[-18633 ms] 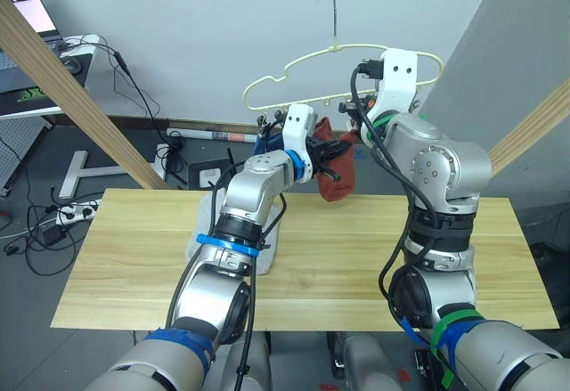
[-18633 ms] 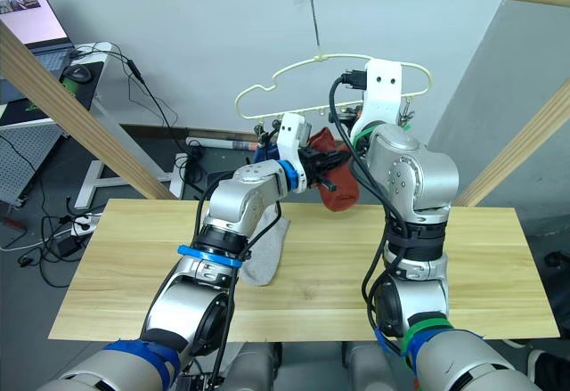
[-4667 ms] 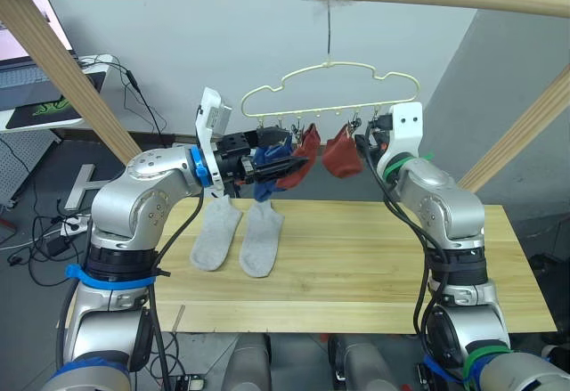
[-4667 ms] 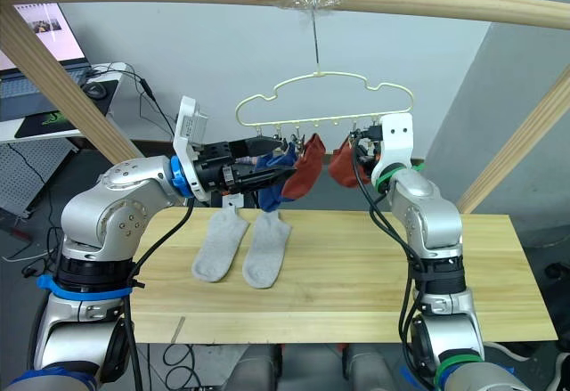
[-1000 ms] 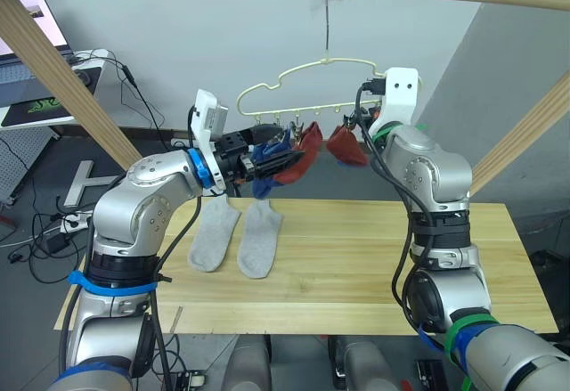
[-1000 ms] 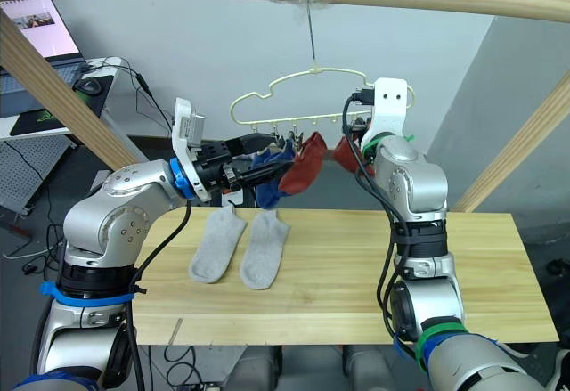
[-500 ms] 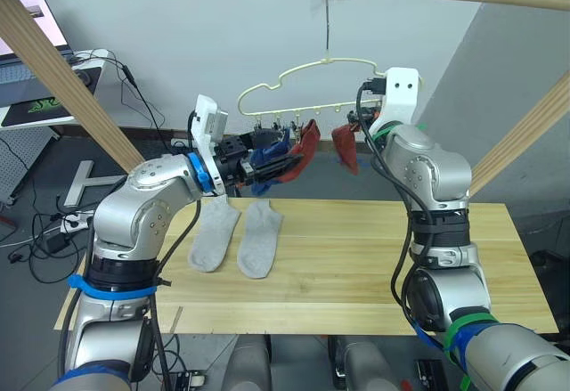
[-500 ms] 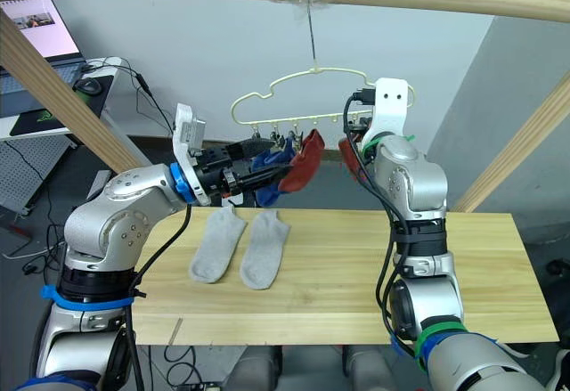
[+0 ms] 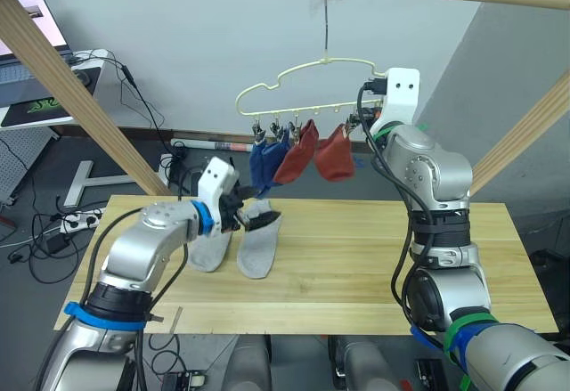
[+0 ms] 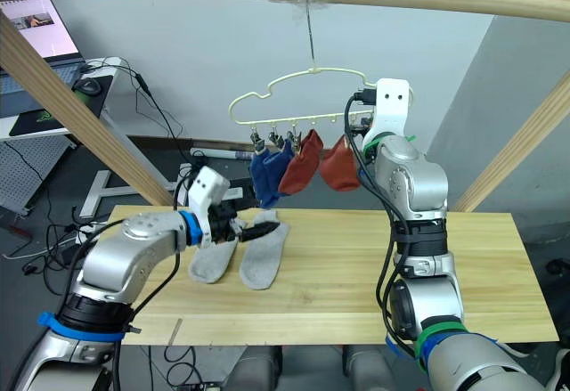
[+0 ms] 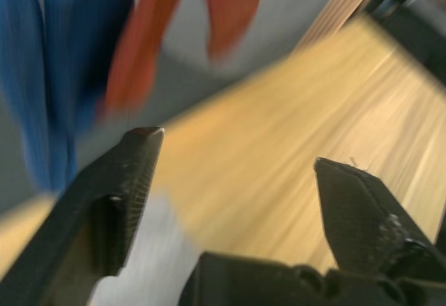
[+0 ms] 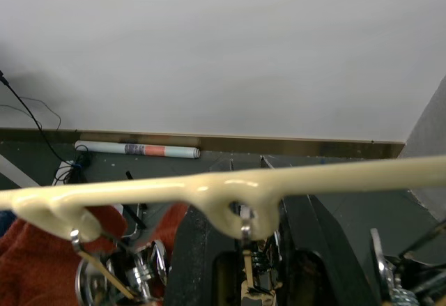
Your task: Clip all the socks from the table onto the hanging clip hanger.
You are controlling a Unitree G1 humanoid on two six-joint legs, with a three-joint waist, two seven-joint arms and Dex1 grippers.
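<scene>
Blue socks [image 9: 264, 161], rust-red socks [image 9: 335, 157]

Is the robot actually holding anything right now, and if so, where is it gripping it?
The left gripper is open and holds nothing, just above the grey socks on the table. The right gripper is up at the clip hanger; its hold cannot be told.

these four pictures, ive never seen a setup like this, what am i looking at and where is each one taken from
It is a two-armed humanoid robot hanging socks. Two pictures come from cameras in its head, looking down over its arms. The other two come from a camera on each wrist, looking along that arm's two black fingers.

On the wooden table lie two grey socks. Above it hangs a pale yellow clip hanger with two blue socks and two red socks clipped on.

The left gripper is low over the grey socks, fingers open, holding nothing. The right gripper is up at the hanger's clips.
</scene>
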